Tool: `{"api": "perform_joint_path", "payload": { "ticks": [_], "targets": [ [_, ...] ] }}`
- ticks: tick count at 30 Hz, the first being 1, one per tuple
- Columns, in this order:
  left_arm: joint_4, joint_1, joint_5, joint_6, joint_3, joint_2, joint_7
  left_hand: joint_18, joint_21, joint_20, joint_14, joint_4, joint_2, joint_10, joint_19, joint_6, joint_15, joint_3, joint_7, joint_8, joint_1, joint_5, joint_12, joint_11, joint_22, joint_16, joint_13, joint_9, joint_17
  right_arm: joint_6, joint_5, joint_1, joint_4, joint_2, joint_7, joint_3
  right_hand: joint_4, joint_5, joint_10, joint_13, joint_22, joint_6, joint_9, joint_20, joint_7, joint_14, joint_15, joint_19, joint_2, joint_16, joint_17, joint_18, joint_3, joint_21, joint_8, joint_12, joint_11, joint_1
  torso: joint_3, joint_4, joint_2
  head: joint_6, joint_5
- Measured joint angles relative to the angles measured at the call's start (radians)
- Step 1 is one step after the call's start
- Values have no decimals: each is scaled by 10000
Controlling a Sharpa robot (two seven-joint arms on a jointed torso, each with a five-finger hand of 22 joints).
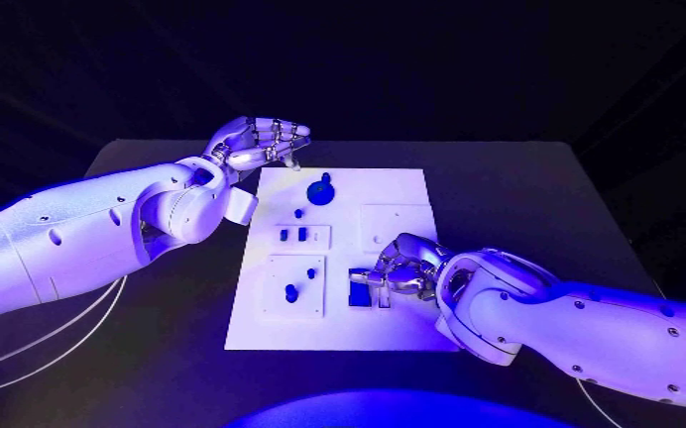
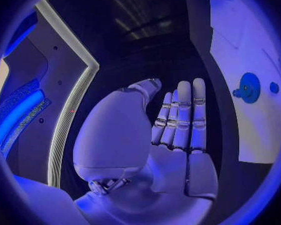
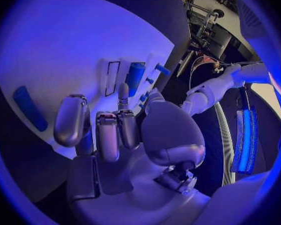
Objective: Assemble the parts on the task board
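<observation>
The white task board (image 1: 400,185) lies in the middle of the black table. A round blue part (image 1: 320,190) sits near its far edge and shows again as the round blue part (image 2: 247,88). Small blue parts (image 1: 291,292) stand in the near left plate. My left hand (image 1: 262,143) hovers at the board's far left corner; the left hand (image 2: 178,130) has straight fingers and a bare palm. My right hand (image 1: 400,271) is low over the board's near middle, fingers bent down beside a blue block (image 1: 359,296). Whether they grip it is hidden. Beyond the right hand (image 3: 115,130) stands a blue part (image 3: 135,75).
Two small raised plates, a slotted plate (image 1: 300,237) and a plain plate (image 1: 394,222), sit mid-board. A blue bar (image 3: 29,107) lies flat on the board beside my right hand. Bare black table (image 1: 158,165) surrounds the board, and cables run off at the near left.
</observation>
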Motion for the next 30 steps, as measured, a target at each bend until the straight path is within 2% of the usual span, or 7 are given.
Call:
{"api": "perform_joint_path", "payload": {
  "ticks": [5,13,17,19,21,23,30],
  "targets": [
    [4,0,1,0,0,-23,-9,-1,0,0,0,0,0,0,0,0,0,0,0,0,0,0,0,0,0,0,0,0,-8,31,-7,-27,131,-131,97,0,-39,0,0,-1,0,-37,19,0,-36,0,0,0,132,0,-1,0,-39,52,70,37,0,531,0,0,0,-15,18],
    [26,0,1,-2,0,-52,-23,0,0,0,0,0,0,0,0,0,0,0,0,0,0,0,0,0,0,0,1,0,-8,33,53,-60,376,-697,286,-3,-42,0,-34,1,-1,-96,18,-37,-51,36,-36,38,111,0,-1,0,-155,66,78,65,-33,1125,6,0,1,-34,37],
    [30,0,2,-3,0,-77,-24,0,0,0,0,28,0,0,0,0,0,28,0,0,0,0,0,0,0,0,1,0,-8,-96,56,8,521,-1194,334,3,-31,0,-35,1,-2,-257,-11,-37,12,36,-36,37,31,0,-2,0,-288,45,78,24,-33,1348,1,-18,-5,-52,45],
    [31,0,4,-3,0,-85,-24,-1,0,0,0,28,0,0,0,0,0,29,0,0,0,0,0,0,0,0,0,0,-8,-196,57,86,625,-1434,370,10,-45,0,-29,1,-2,-516,-86,-37,109,36,-36,37,-68,0,-2,0,-418,-75,-84,-33,-22,1526,-1,-26,-11,-55,41],
    [33,0,7,-3,0,-95,-23,0,0,0,0,28,0,0,0,0,0,28,0,0,0,0,0,0,0,0,-8,0,-8,-331,59,188,744,-1737,412,19,-26,0,-26,2,-2,-806,-181,23,230,30,77,-22,-136,0,-2,0,-529,-202,-296,-79,127,1823,-5,-32,-19,-49,14],
    [36,0,10,-3,-2,-102,-15,0,0,0,0,28,29,0,0,-34,0,28,-34,0,-29,0,0,0,0,0,-7,0,-8,-463,60,258,853,-2027,453,25,-60,0,-10,3,-2,-898,-224,38,325,18,94,-37,-191,0,-2,0,-562,-271,-402,-132,175,1993,-4,-37,-28,-43,-14],
    [71,-2,20,-3,-19,-118,-2,0,0,0,0,57,40,0,0,-36,0,0,-36,0,-40,0,0,0,0,0,-7,0,-7,-665,-88,308,1003,-2680,505,20,-42,0,-38,29,-3,-914,-281,129,341,18,167,-17,-489,0,-3,-1,-594,-271,-485,-168,219,2952,-5,-71,-63,-53,-126]
  ]
}}
